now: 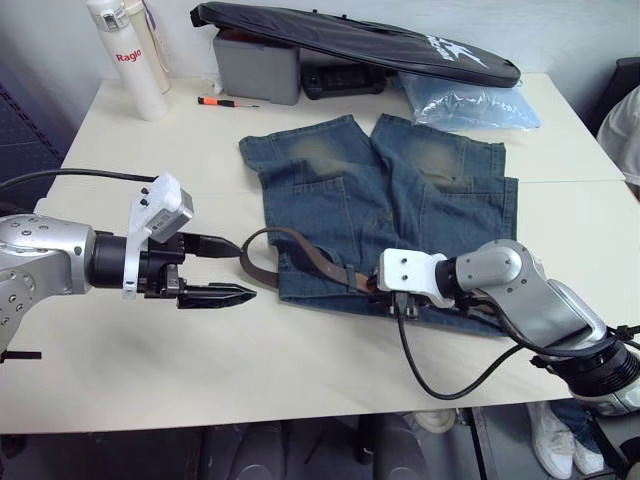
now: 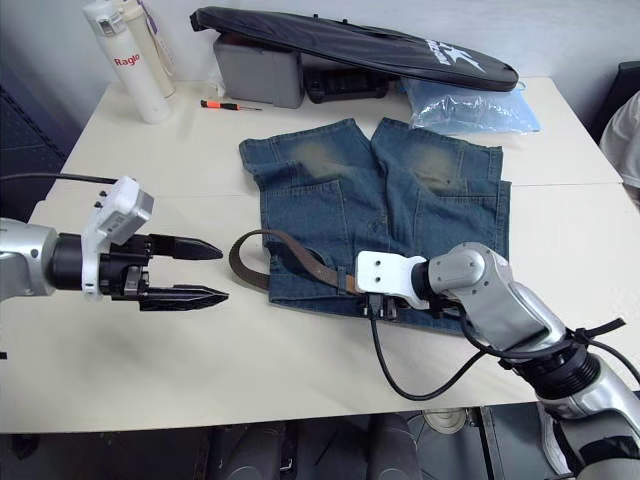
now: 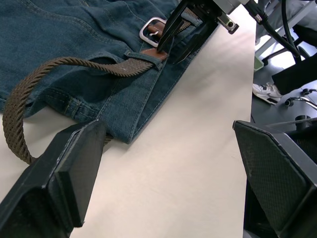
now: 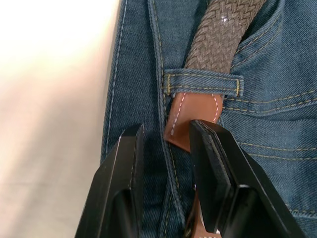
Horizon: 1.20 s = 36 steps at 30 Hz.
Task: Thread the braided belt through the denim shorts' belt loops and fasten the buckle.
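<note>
The denim shorts (image 1: 390, 200) lie flat on the table, waistband toward me. The braided belt (image 3: 89, 63) curves out past the shorts' left side and runs under a belt loop (image 4: 203, 83). Its brown leather tip (image 4: 190, 121) pokes out of that loop. My right gripper (image 4: 166, 131) is down on the waistband, open a little, its fingers on either side of the tip. The silver buckle (image 3: 151, 30) lies on the denim just beside those fingers. My left gripper (image 1: 235, 270) hovers open and empty over bare table, just left of the belt's curve.
At the table's back stand a white bottle (image 1: 125, 60), a grey box (image 1: 257, 65), a black bag (image 1: 350, 40) and a pale blue plastic bag (image 1: 465, 100). A red screwdriver (image 1: 225, 102) lies near the box. A person's sleeve (image 1: 625, 130) shows at the right edge.
</note>
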Each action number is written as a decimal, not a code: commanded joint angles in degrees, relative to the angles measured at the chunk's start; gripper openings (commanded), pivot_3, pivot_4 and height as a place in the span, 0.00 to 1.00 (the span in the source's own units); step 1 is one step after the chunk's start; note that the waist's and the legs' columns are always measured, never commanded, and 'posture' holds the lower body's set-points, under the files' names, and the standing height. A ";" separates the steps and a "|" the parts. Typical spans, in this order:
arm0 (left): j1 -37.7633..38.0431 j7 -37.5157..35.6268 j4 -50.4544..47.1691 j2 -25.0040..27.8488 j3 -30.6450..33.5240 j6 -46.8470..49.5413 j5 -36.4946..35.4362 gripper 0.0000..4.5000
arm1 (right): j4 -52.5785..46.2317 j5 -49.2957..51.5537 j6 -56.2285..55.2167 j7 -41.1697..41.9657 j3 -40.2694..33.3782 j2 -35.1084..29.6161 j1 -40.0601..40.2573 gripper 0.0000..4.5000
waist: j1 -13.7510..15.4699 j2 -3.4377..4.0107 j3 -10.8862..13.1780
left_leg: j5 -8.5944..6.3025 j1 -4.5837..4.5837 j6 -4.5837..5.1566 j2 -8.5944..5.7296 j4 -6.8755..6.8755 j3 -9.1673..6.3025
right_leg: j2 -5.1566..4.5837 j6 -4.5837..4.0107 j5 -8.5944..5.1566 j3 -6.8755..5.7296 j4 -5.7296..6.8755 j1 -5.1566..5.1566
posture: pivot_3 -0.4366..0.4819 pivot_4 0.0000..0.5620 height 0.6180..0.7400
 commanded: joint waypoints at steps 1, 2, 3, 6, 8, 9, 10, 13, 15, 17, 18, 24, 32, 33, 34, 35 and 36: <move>-1.09 -0.31 -0.65 -0.14 0.67 -0.12 0.35 1.00 | -0.21 0.09 0.65 0.12 -1.53 0.53 -0.21 0.24 | 0.00 0.00 0.00 | 0.00 0.00 0.00 0.00 0.01 0.00 | 0.00 0.00 0.00 0.00 0.00 0.00 | 0.48 0.27 1.00; -1.14 -0.36 -0.65 -0.20 0.66 -0.07 0.40 1.00 | -0.17 0.41 1.19 0.08 -1.80 0.75 -0.21 0.17 | 0.00 0.00 0.00 | 0.00 0.00 0.00 0.00 0.01 0.00 | 0.00 0.00 0.00 0.00 0.01 0.00 | 0.48 0.27 1.00; -1.10 -0.43 -0.71 -0.22 0.64 -0.07 0.47 1.00 | -0.21 0.90 1.95 0.10 -2.13 1.01 -0.21 0.07 | 0.00 0.00 0.00 | 0.00 0.00 0.00 0.00 0.01 0.00 | 0.00 0.00 0.00 0.00 0.01 0.00 | 0.48 0.27 1.00; -0.21 -0.93 -1.37 0.05 0.35 -0.28 0.98 1.00 | -0.65 2.70 4.52 0.25 -3.29 1.77 -0.34 0.02 | 0.00 0.00 0.00 | 0.00 0.00 0.00 0.00 0.03 0.00 | 0.00 0.00 0.00 0.00 0.03 0.00 | 0.48 0.27 1.00; 0.48 -1.22 -1.85 0.13 -0.30 -0.77 1.92 1.00 | -1.14 4.07 6.49 0.61 -4.16 2.06 -0.80 0.02 | 0.00 0.00 0.00 | 0.00 0.00 0.00 0.00 0.04 0.00 | 0.00 0.00 0.00 0.01 0.04 0.00 | 0.48 0.27 1.00; 0.71 -1.23 -2.06 -0.02 -0.58 -0.91 2.22 1.00 | -1.33 4.76 7.39 0.72 -4.57 2.22 -0.96 0.02 | 0.00 0.00 0.00 | 0.00 0.00 0.00 0.00 0.04 0.00 | 0.00 0.00 0.00 0.01 0.05 0.00 | 0.48 0.27 1.00; 0.87 -1.22 -2.25 -0.16 -0.83 -1.02 2.47 1.00 | -1.45 5.27 7.99 0.73 -4.85 2.35 -1.04 0.02 | 0.01 0.00 0.00 | 0.00 0.00 0.00 0.00 0.04 0.00 | 0.00 0.00 0.00 0.01 0.05 0.00 | 0.48 0.27 1.00; 0.94 -1.04 -2.70 -0.94 -1.57 -1.28 2.99 1.00 | -1.90 7.17 10.20 0.72 -6.07 2.69 -1.41 0.02 | 0.00 0.00 0.00 | 0.00 0.00 0.00 0.00 0.04 0.00 | 0.00 0.00 0.00 0.01 0.05 0.00 | 0.48 0.27 1.00; 0.80 -1.16 -2.66 -1.43 -1.72 -1.20 3.10 1.00 | -2.36 9.03 12.15 1.07 -7.44 2.61 -2.30 0.02 | 0.01 0.00 0.00 | 0.00 0.00 0.00 0.00 0.05 0.00 | 0.00 0.00 0.00 0.01 0.06 0.00 | 0.48 0.27 1.00; 0.88 -1.32 -2.62 -1.65 -1.80 -1.33 3.33 1.00 | -2.72 10.36 13.44 1.11 -8.38 2.39 -2.93 0.02 | 0.01 0.00 0.00 | 0.00 0.00 0.00 0.00 0.06 0.00 | 0.00 0.00 0.00 0.01 0.07 0.00 | 0.48 0.27 1.00; 0.85 -1.36 -2.57 -1.78 -1.89 -1.38 3.47 1.00 | -2.84 10.66 13.79 1.06 -8.53 2.26 -3.13 0.02 | 0.01 0.00 0.00 | 0.00 0.00 0.00 0.00 0.06 0.00 | 0.00 0.00 0.00 0.01 0.08 0.00 | 0.48 0.27 1.00; 0.06 -1.12 -2.41 -3.13 -2.51 -1.45 3.49 1.00 | -3.77 10.79 15.22 1.58 -7.60 0.25 -3.59 0.02 | 0.07 0.00 0.00 | 0.00 0.00 0.00 0.01 0.07 0.00 | 0.01 0.00 0.00 0.01 0.09 0.00 | 0.48 0.27 1.00; -3.36 4.24 -0.57 -9.80 -2.14 4.36 -0.96 1.00 | -4.66 12.54 16.92 0.53 -10.49 -0.82 -3.90 0.50 | 0.14 0.00 0.00 | 0.00 0.00 0.01 0.01 0.15 0.00 | 0.01 0.00 0.00 0.03 0.18 0.00 | 0.48 0.27 1.00; -4.48 6.51 0.40 -11.73 -2.11 6.93 -2.28 1.00 | -4.65 12.14 16.33 0.16 -10.59 -1.12 -4.02 0.61 | 0.21 0.00 0.00 | 0.00 0.00 0.01 0.01 0.16 0.00 | 0.00 0.00 0.00 0.04 0.19 0.00 | 0.48 0.27 1.00; -6.03 10.14 2.04 -14.46 -2.21 10.90 -3.46 1.00 | -4.61 11.74 15.78 0.09 -10.60 -1.63 -4.20 0.71 | 0.23 0.00 0.00 | 0.01 -0.01 0.02 0.01 0.20 0.00 | 0.00 0.00 0.00 0.03 0.21 0.00 | 0.48 0.27 1.00; -7.28 13.44 3.51 -16.81 -2.13 14.64 -4.19 1.00 | -4.53 11.54 15.38 0.15 -10.64 -2.07 -4.33 0.71 | 0.29 0.00 0.00 | 0.01 0.00 0.02 0.01 0.23 0.00 | 0.00 0.01 0.01 0.04 0.24 0.01 | 0.48 0.27 1.00; -8.15 15.78 4.39 -18.41 -1.86 17.38 -4.65 1.00 | -4.47 11.52 15.17 0.22 -10.61 -2.35 -4.40 0.71 | 0.29 0.00 0.00 | 0.01 0.01 0.03 0.00 0.24 0.00 | -0.01 0.01 0.01 0.05 0.27 0.03 | 0.48 0.27 1.00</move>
